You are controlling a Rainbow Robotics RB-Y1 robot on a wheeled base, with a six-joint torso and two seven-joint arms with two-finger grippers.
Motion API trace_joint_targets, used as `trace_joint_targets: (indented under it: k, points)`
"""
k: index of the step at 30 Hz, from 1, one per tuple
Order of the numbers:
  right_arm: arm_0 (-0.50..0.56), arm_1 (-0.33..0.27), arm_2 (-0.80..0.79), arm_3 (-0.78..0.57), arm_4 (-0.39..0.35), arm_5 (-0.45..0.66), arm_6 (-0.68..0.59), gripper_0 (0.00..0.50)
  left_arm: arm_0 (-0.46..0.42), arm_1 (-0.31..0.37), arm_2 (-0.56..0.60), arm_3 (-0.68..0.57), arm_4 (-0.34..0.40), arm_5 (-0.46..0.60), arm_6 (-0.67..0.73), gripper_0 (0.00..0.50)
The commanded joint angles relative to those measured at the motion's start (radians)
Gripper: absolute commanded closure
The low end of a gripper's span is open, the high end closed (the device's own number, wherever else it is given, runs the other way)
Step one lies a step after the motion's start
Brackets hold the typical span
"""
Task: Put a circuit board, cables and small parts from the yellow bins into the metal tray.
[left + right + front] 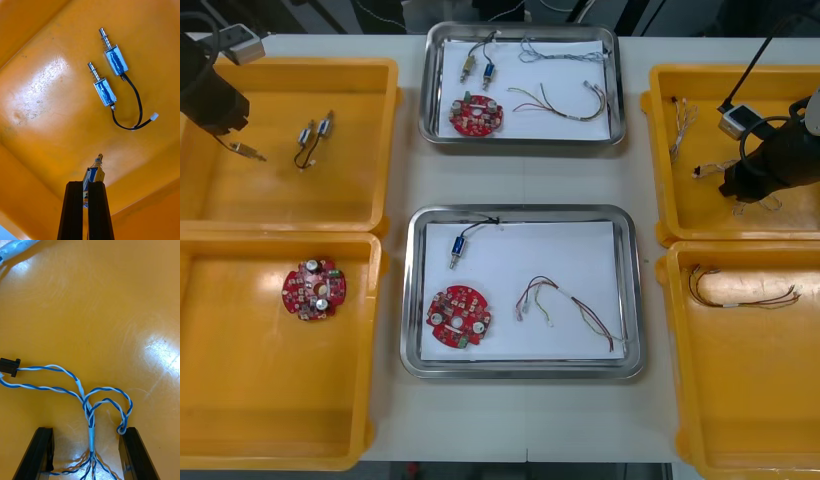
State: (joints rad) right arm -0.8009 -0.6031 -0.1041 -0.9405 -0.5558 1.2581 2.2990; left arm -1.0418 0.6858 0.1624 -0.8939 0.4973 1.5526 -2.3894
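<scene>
- Right now the left claw (88, 184) is pressed in on a small metal part (93, 173), gripping only its tail end, so most of the body pokes out past the fingertips. To my eye, a smooth metal case held that shallowly could swivel or drop on the way over
- Beyond that claw's tips, on the floor of the yellow bin (45, 86), lie two more small metal parts (105, 92) joined by thin black leads (137, 100). They sit well apart from the held one, so no snag looks likely there
- The right claw (86, 432) stands spread, down close to the floor of the other yellow bin (112, 296). The blue and white cable (80, 387) runs out between its fingers, and one loop touches the inner face of one of them
- Closing there could catch a stray loop instead of the sleeved bundle. A limp cable can also dangle, so its black plug (10, 365) may hook the bin wall on the lift
- Between the two claws, the nearer metal tray (520, 212) holds a circuit board (458, 320) but no blue and white cable, so I judge both loads belong there
- Materials:
  - the bins are glossy, scuffed plastic
  - the tray has a shiny rim and is white inside
  - the cable is soft twisted wire with pale sleeves
  - the parts are boxy and blue-sided, each with a sprung round pin
</scene>
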Motion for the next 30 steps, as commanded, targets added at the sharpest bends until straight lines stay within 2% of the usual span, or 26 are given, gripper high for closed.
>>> trace_joint_targets:
  k: [1,7,22,23,24,27,28,29,30]
  points:
    - [0.065,0.011,0.001,0.014,-0.01,0.012,-0.027,0.0,0.04,0.035,-0.007,-0.031,0.012,-0.051,0.085,0.5]
    - [0.075,0.011,0.001,0.014,-0.035,-0.02,-0.035,0.0,0.08,0.032,-0.043,-0.031,0.03,-0.123,0.101,0.5]
    - [0.089,0.017,0.001,0.014,-0.038,-0.034,-0.038,0.0,0.146,0.015,-0.101,-0.031,0.061,-0.238,0.148,0.5]
    - [0.089,0.017,0.001,0.014,-0.039,-0.036,-0.038,0.082,0.146,0.014,-0.101,-0.031,0.061,-0.239,0.151,0.5]
    - [0.089,0.017,0.001,0.014,-0.039,-0.036,-0.038,0.201,0.146,0.014,-0.104,-0.031,0.061,-0.238,0.154,0.5]
    - [0.095,0.017,0.001,0.014,-0.044,-0.045,-0.033,0.429,0.146,0.012,-0.107,-0.031,0.063,-0.239,0.164,0.5]
    - [0.095,0.017,0.001,0.014,-0.044,-0.045,-0.033,0.429,0.146,0.012,-0.107,-0.031,0.063,-0.239,0.164,0.5]
    - [0.1,0.017,0.0,0.014,-0.052,-0.054,-0.03,0.48,0.146,0.012,-0.107,-0.031,0.061,-0.238,0.17,0.499]
    - [0.1,0.017,0.0,0.014,-0.052,-0.054,-0.03,0.48,0.146,0.012,-0.107,-0.031,0.061,-0.238,0.17,0.499]
